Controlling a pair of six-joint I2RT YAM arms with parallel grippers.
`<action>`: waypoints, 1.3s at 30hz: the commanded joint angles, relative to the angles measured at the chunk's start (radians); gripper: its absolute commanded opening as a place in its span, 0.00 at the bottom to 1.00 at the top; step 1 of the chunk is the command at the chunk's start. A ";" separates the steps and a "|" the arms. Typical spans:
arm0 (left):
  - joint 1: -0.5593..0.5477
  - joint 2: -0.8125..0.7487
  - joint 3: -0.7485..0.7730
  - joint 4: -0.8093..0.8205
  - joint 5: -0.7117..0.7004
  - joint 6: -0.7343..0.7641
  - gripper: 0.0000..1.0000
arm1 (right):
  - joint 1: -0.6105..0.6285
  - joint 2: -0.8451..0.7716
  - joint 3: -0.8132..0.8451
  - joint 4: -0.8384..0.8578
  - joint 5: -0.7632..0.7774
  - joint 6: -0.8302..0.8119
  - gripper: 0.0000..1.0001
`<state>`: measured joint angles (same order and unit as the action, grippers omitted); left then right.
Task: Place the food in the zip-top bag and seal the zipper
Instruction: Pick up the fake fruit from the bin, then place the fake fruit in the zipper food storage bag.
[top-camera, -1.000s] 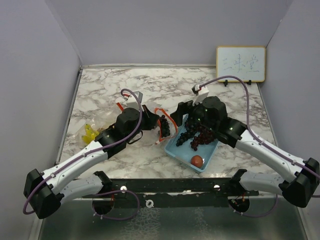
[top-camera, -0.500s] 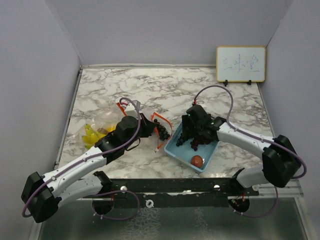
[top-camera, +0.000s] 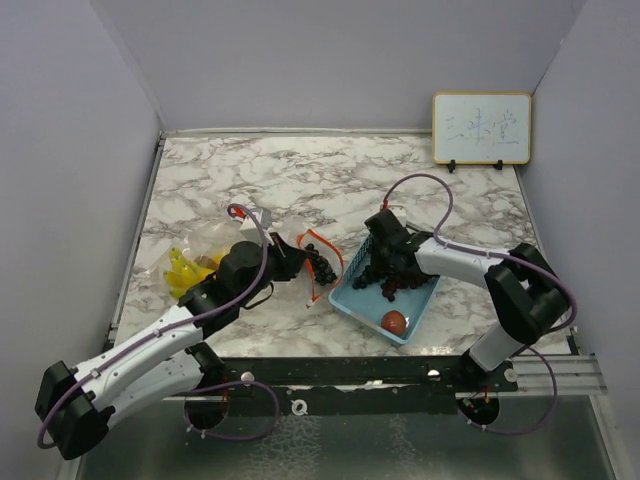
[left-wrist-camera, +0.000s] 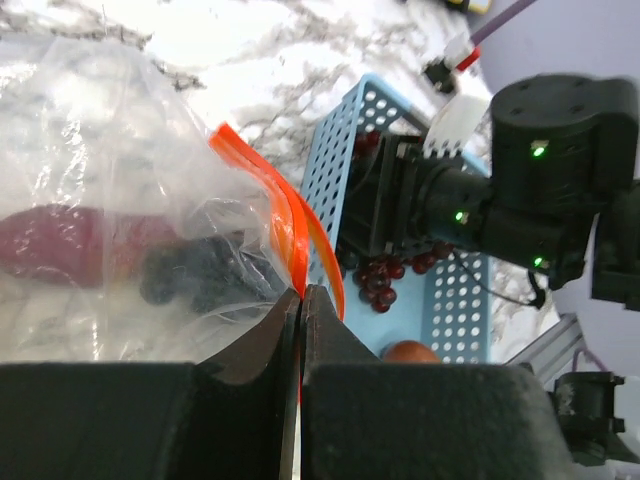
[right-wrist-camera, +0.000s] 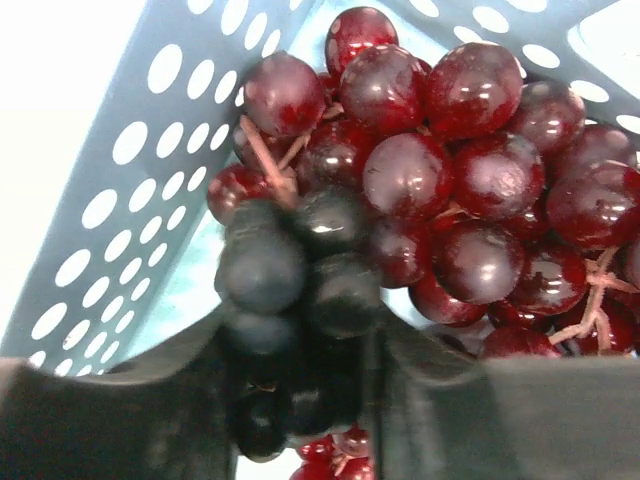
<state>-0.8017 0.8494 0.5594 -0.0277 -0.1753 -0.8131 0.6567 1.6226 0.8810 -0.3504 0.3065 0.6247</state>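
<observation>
Your left gripper (left-wrist-camera: 301, 292) clamped on orange zipper (left-wrist-camera: 288, 215) of clear zip-top bag (left-wrist-camera: 90, 150). Right gripper (right-wrist-camera: 305, 385) straddles glossy black grapes (right-wrist-camera: 440, 170), grip unclear. One red fruit (top-camera: 394, 321), one blue basket (right-wrist-camera: 120, 200).

The top external camera looks down from above the six o'clock edge over the whole marble table (top-camera: 300, 170). The left wrist camera looks past the left gripper (left-wrist-camera: 300, 300) toward two o'clock. The right wrist camera sits nearly against the grape cluster (right-wrist-camera: 430, 180). All three share the light blue basket (left-wrist-camera: 330, 170).
</observation>
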 joint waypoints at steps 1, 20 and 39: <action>0.005 -0.081 -0.024 0.020 -0.075 -0.022 0.00 | -0.009 -0.081 -0.041 0.064 0.039 -0.008 0.28; 0.006 -0.077 -0.043 0.079 -0.090 -0.083 0.00 | 0.101 -0.482 -0.052 0.348 -0.423 -0.295 0.04; 0.007 -0.102 -0.026 0.073 -0.085 -0.077 0.00 | 0.296 -0.185 -0.130 0.771 -0.401 -0.467 0.03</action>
<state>-0.7982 0.7586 0.5072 0.0105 -0.2634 -0.8989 0.9489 1.3998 0.7223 0.3145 0.0940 0.2104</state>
